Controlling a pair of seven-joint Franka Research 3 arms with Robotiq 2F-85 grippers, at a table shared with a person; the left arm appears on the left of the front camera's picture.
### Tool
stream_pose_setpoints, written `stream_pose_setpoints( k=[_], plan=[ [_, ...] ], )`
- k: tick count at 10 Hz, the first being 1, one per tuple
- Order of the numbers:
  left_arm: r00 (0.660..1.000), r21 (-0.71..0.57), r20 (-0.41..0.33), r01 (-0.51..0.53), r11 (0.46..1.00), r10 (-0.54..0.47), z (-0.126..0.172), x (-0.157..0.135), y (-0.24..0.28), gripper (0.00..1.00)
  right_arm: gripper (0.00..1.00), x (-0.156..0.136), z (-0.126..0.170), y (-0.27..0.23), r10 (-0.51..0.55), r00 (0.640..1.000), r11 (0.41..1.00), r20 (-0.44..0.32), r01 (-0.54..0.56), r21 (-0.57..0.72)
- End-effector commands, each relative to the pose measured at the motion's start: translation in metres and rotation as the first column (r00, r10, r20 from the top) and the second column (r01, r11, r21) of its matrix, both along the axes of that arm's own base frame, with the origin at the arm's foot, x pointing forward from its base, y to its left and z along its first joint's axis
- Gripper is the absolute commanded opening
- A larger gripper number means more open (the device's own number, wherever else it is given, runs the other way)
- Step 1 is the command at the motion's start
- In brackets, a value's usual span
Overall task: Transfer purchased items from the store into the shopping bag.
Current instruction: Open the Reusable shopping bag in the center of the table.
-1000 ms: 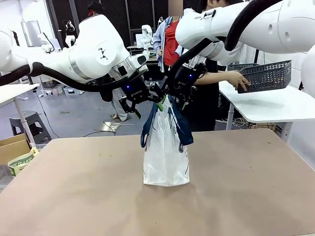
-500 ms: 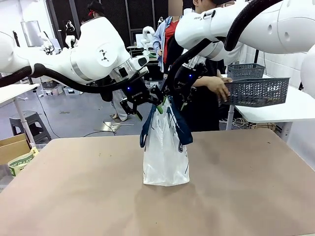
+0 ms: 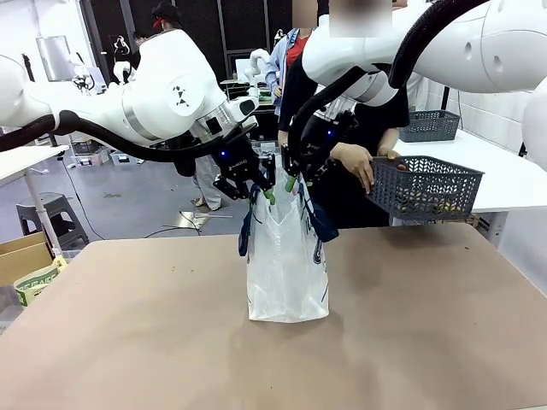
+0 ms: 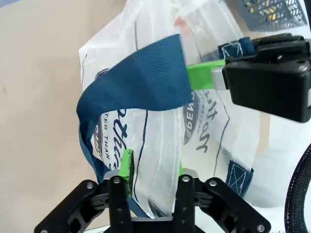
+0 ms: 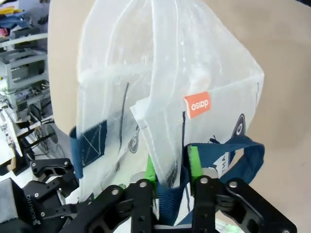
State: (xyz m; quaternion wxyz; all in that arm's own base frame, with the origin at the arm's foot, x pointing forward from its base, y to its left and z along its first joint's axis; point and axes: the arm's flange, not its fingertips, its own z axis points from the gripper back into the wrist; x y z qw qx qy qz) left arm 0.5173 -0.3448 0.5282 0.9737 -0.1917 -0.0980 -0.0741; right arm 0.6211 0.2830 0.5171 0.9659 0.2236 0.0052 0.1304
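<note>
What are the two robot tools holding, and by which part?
Each has the top rim of the shopping bag between its fingers: the left tool on one side, the right tool on the opposite side. Whether they grip firmly cannot be told.

A brown bench (image 3: 128,342) spans the near ground. Beyond it is a grey floor (image 3: 128,201). A grey step stool (image 3: 47,209) stands at the left, with a cardboard box (image 3: 21,256) nearer. A white table (image 3: 513,184) is at the right, and dark partitions (image 3: 231,21) stand far off.
</note>
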Motion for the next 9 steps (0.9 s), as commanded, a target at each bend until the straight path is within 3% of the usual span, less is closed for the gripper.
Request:
stream_pose_setpoints(
  k=[1, 3, 5, 9],
  plan=[
    [0.999, -0.010, -0.020, -0.027, 1.000, 0.027, 0.000, 0.000, 0.005, 0.00, 0.00, -0.015, -0.006, -0.001, 0.016, 0.999, 1.000, -0.044, -0.016, 0.006],
    [1.000, -0.004, -0.001, -0.025, 1.000, 0.025, 0.003, -0.004, 0.017, 0.00, 0.00, -0.030, -0.007, -0.007, 0.043, 0.998, 0.994, -0.039, -0.047, -0.099],
    [0.998, 0.019, 0.039, -0.041, 0.999, 0.040, 0.009, -0.011, 0.034, 0.00, 0.00, -0.046, -0.001, -0.018, 0.031, 0.999, 0.984, 0.027, -0.026, -0.174],
    [0.998, 0.031, 0.059, -0.035, 0.999, 0.033, 0.015, -0.026, 0.062, 0.00, 0.00, -0.064, 0.005, -0.036, 0.054, 0.995, 0.971, 0.083, -0.033, -0.235]
  ],
)
